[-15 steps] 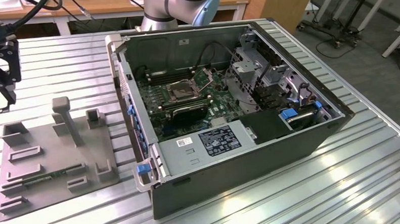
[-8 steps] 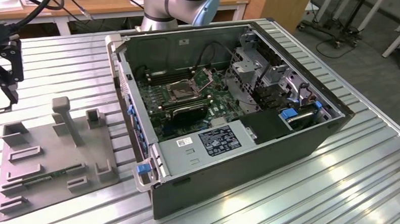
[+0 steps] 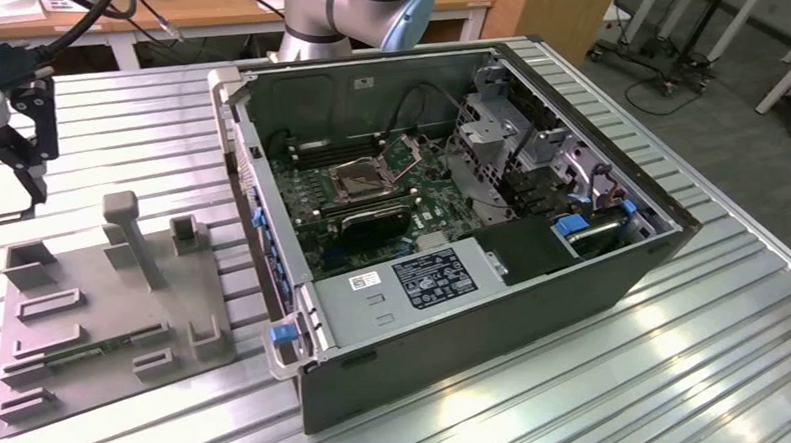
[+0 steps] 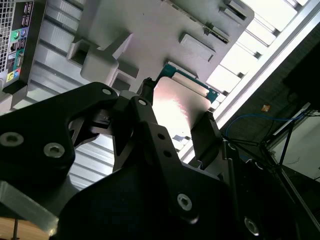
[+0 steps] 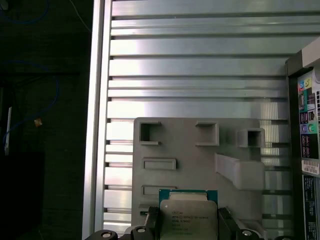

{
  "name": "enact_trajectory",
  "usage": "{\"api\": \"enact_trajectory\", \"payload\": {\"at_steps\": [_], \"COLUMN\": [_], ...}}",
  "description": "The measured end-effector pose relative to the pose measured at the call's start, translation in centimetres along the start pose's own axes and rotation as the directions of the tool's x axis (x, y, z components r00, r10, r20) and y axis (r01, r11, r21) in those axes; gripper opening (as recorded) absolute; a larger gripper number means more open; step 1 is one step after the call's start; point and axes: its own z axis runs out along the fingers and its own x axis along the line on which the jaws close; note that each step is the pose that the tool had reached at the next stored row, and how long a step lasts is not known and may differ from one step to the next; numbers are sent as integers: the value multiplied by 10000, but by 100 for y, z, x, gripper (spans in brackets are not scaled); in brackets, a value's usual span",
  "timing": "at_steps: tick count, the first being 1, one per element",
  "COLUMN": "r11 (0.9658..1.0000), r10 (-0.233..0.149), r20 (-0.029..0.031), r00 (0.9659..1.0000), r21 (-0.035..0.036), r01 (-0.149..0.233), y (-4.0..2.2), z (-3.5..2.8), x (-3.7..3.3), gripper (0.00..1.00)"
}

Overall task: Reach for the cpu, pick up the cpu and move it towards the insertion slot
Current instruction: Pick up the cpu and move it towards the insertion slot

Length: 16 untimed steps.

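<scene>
Cpu [image 5: 188, 214] is clamped edge-to-edge in the gripper [image 4: 176, 114], well above the plate's level, with the slot [image 3: 360, 181] well apart from the gripper inside the case [image 3: 526, 307], toward the exterior view's right.

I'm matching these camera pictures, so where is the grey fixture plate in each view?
Exterior view: the grey fixture plate lies at the exterior view's left, beside the computer case.
First wrist view: the plate is behind the held cpu.
Second wrist view: likewise, beyond the cpu.
Shared landmark: the computer case.
</scene>
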Motion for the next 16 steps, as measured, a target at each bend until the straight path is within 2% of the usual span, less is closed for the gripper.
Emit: {"api": "enact_trajectory", "payload": {"at_steps": [16], "r11": [10000], "r10": [0], "r20": [0], "r00": [10000], "r21": [0], "r01": [0], "y": [-1], "z": [1], "x": [-127], "gripper": [54]}}
